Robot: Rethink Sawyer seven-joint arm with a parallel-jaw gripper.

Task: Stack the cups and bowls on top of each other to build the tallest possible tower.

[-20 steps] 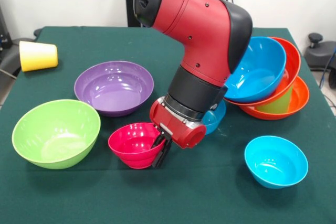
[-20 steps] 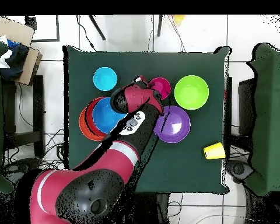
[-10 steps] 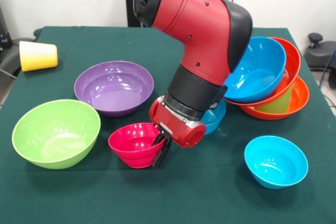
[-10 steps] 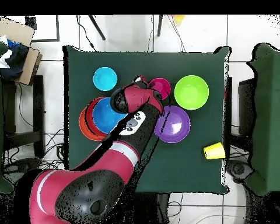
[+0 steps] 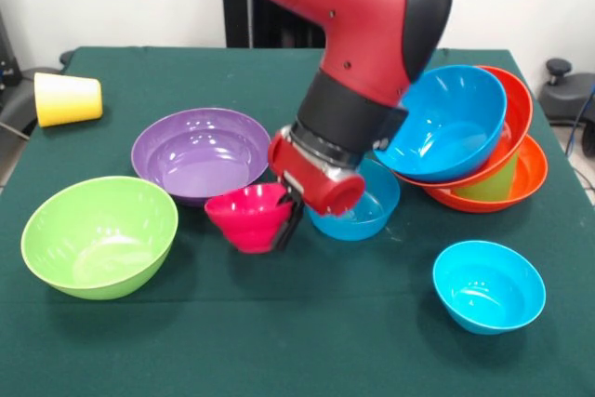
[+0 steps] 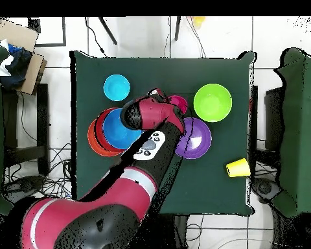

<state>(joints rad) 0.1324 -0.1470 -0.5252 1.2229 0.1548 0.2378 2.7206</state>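
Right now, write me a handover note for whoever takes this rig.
Pincer: shut on the pink bowl, lifted clear of the cloth and tilted.
Tower by the table edge: two orange bowls, a green cup wedged between them, a blue bowl on top, leaning.
Loose: purple bowl, lime bowl, cyan bowl, second blue bowl, yellow cup on its side.
Left: add all of these.
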